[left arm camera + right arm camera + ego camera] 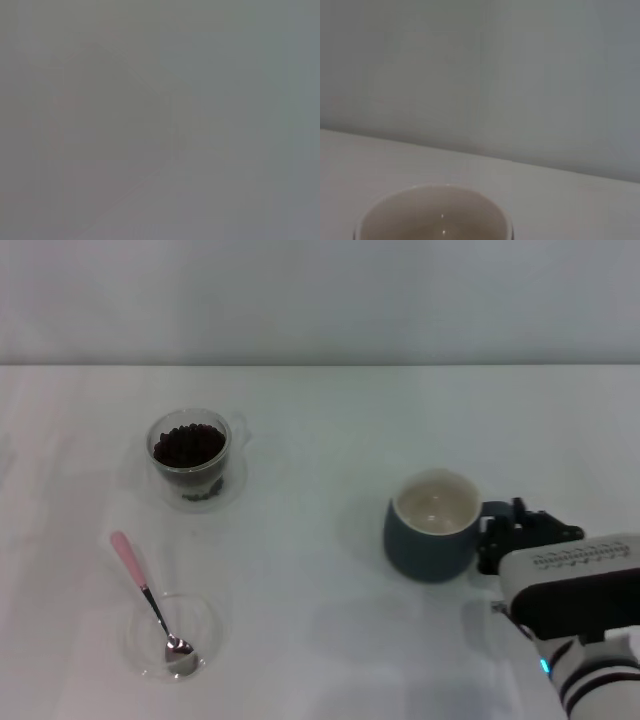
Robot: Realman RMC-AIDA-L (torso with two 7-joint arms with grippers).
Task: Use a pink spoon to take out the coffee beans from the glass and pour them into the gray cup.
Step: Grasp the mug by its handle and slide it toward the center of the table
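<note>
The glass [188, 458], full of dark coffee beans [188, 444], stands at the back left of the white table. Nearer on the left lies the pink spoon [147, 598], its pink handle pointing away and its silver bowl resting in a flat clear dish [205, 625]. At the right stands the gray cup [430, 540], cream inside and with nothing in it; the right wrist view shows its rim and inside [435, 215] close up. My right gripper [505, 535] sits right against the cup's handle side. My left gripper is out of view, and the left wrist view is a blank grey.
The white table [320, 420] runs back to a pale wall. My right arm [575, 610] fills the near right corner. Bare table lies between the glass and the gray cup.
</note>
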